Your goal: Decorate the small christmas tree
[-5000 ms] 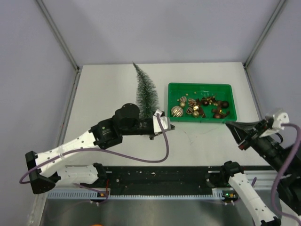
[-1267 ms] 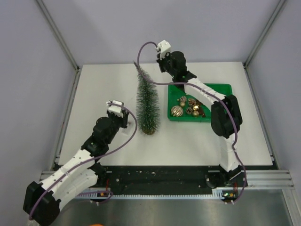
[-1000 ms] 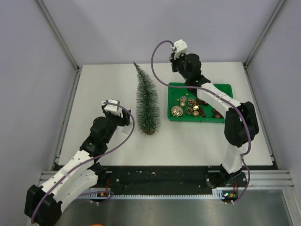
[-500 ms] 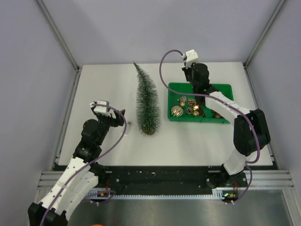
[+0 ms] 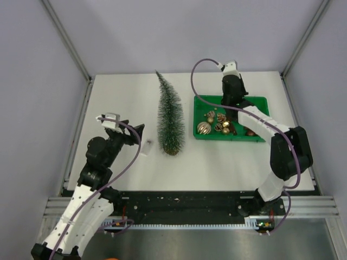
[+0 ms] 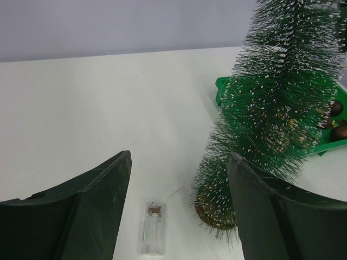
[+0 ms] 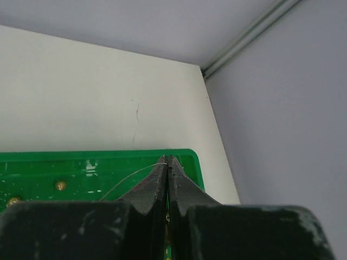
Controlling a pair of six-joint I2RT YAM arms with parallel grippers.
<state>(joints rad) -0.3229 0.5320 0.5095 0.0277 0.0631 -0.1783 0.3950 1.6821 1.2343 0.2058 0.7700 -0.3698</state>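
A small box [image 6: 153,227] is laid between the left gripper's [image 6: 179,157] jaws, the small christmas tree [image 6: 276,108] stood before the right jaw, a tray [image 6: 221,88] behind it. A thin wire [image 7: 130,176] is caught in the right gripper's [image 7: 168,158] jaws, over the tray.

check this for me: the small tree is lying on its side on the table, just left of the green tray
Not quite. The small christmas tree stands upright on its round base, as the left wrist view shows. It is on the table, just left of the green tray.

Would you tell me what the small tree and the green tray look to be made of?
The small christmas tree: bristly, likely synthetic fibres, dark green with white-flecked tips. The green tray: probably moulded plastic, judging by its smooth, evenly green rim.
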